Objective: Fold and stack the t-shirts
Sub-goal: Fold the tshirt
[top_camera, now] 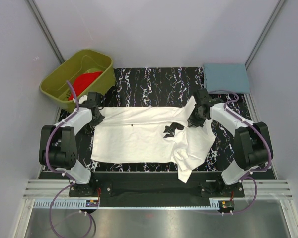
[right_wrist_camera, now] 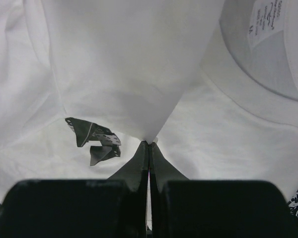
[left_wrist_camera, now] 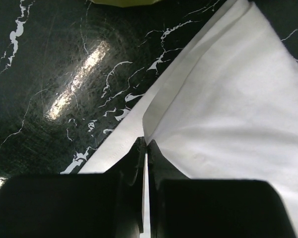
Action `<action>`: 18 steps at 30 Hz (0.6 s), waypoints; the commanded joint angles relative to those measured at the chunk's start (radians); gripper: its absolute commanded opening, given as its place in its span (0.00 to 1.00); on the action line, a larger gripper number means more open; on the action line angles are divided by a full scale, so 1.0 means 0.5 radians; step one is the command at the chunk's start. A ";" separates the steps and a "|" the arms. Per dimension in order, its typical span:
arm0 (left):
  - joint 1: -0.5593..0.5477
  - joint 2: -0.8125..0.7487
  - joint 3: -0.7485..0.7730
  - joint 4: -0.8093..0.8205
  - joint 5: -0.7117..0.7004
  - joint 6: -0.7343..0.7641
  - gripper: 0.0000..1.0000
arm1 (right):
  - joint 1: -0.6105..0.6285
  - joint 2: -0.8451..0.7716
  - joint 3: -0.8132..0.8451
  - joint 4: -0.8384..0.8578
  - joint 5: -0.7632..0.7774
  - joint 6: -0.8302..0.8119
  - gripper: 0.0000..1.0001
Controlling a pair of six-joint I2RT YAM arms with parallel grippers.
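Note:
The white t-shirt (top_camera: pixel 139 136) lies across the black marbled mat, its far part folded over. A small black chest mark (top_camera: pixel 173 130) shows near its right side and also in the right wrist view (right_wrist_camera: pixel 94 140). My left gripper (top_camera: pixel 96 116) is shut on the shirt's far left corner (left_wrist_camera: pixel 154 116), pinching a fold of cloth. My right gripper (top_camera: pixel 194 120) is shut on the shirt's far right edge (right_wrist_camera: pixel 139 84), with cloth hanging from the tips. The neck label (right_wrist_camera: pixel 266 20) shows at upper right. The red t-shirt (top_camera: pixel 84 82) lies in the olive-green tub.
The olive-green tub (top_camera: pixel 57 82) stands at the far left, on the mat. A folded blue-grey cloth (top_camera: pixel 225 78) lies at the far right corner. Bare black marbled mat (top_camera: pixel 154 82) shows beyond the shirt. Grey walls close in on both sides.

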 commanded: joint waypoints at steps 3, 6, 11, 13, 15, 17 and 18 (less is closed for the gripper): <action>0.002 -0.060 0.005 0.134 -0.240 0.004 0.00 | 0.024 -0.088 -0.104 0.078 0.054 0.058 0.00; 0.002 -0.039 0.005 0.124 -0.271 0.016 0.00 | 0.040 -0.094 -0.064 0.059 0.097 0.058 0.00; 0.002 0.016 0.005 0.124 -0.289 0.047 0.00 | 0.049 -0.097 0.071 -0.112 0.195 -0.009 0.00; -0.001 0.047 0.012 0.109 -0.280 0.047 0.00 | 0.067 -0.110 0.059 -0.149 0.235 0.000 0.00; -0.004 0.081 0.009 0.085 -0.283 0.019 0.00 | 0.079 -0.140 -0.036 -0.098 0.177 0.049 0.00; -0.004 0.087 0.005 0.091 -0.271 0.001 0.00 | 0.079 -0.162 -0.140 0.028 0.128 0.092 0.00; -0.004 0.087 -0.004 0.094 -0.265 -0.002 0.00 | 0.079 -0.168 -0.174 0.077 0.094 0.138 0.00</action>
